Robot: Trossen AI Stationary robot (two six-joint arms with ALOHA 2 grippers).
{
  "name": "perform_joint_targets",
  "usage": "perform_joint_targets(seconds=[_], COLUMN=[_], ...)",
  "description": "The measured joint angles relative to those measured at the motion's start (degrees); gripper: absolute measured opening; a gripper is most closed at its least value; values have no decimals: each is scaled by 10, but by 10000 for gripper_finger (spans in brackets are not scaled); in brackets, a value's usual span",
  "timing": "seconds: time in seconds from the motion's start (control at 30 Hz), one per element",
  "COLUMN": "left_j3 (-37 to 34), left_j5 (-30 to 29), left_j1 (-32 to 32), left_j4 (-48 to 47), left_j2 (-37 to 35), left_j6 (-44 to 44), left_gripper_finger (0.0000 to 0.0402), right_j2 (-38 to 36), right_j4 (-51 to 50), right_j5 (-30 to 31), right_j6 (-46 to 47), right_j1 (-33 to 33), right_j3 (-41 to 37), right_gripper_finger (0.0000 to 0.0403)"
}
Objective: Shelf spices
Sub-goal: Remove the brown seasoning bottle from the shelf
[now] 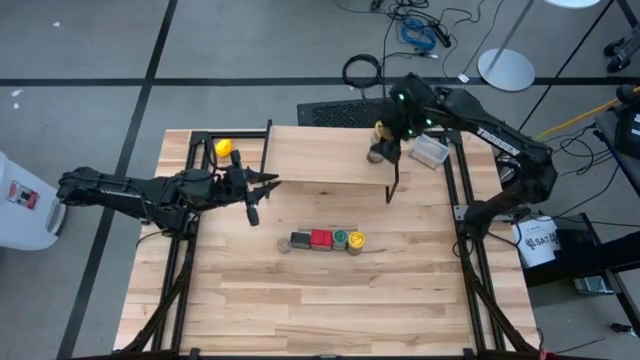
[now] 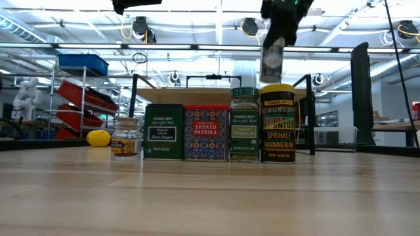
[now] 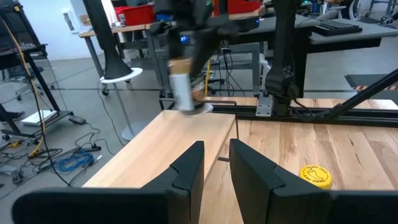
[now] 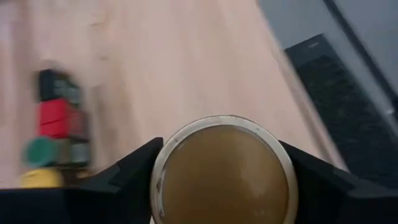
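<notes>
The right gripper (image 1: 383,148) is gripping the tan round-topped jar (image 4: 224,169) snugly between its fingers, hanging over the shelf (image 1: 330,155)'s far right end. Five spices are sitting in a row on the table (image 1: 300,300): small clear jar, black pepper tin (image 2: 163,132), paprika tin (image 2: 206,133), oregano jar (image 2: 244,124), yellow-lidded jar (image 2: 277,122). The left gripper (image 1: 262,186) is hovering nearly closed and empty by the shelf's left end.

The high view looks straight down on the whole worktop (image 1: 330,290). The low view sits at its surface, close before the row of spices (image 2: 207,132). The left wrist view looks across the shelf (image 3: 168,146); the right wrist view looks down past the held jar.
</notes>
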Motion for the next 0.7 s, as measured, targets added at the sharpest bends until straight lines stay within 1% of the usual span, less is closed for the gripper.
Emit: perform_joint_targets(seconds=[0.1, 0.2, 0.33, 0.5, 0.6, 0.7], left_j3=[0, 0, 0, 0, 0, 0], left_j5=[0, 0, 0, 0, 0, 0], left_j1=[0, 0, 0, 0, 0, 0], left_j4=[-2, -2, -2, -2, -2, -1], left_j2=[0, 0, 0, 0, 0, 0], left_j6=[0, -2, -3, -4, -4, -4], left_gripper_finger=[84, 84, 84, 84, 84, 84], right_j2=[-25, -44, -56, -57, -57, -57], right_j4=[-39, -71, -81, -81, -70, -37], right_j5=[0, 0, 9, 96, 157, 217], right_j6=[56, 113, 198, 291, 343, 386], right_j1=[54, 123, 227, 360, 423, 474], right_j3=[0, 0, -5, -40, -72, -111], right_gripper_finger=[261, 263, 268, 263, 266, 270])
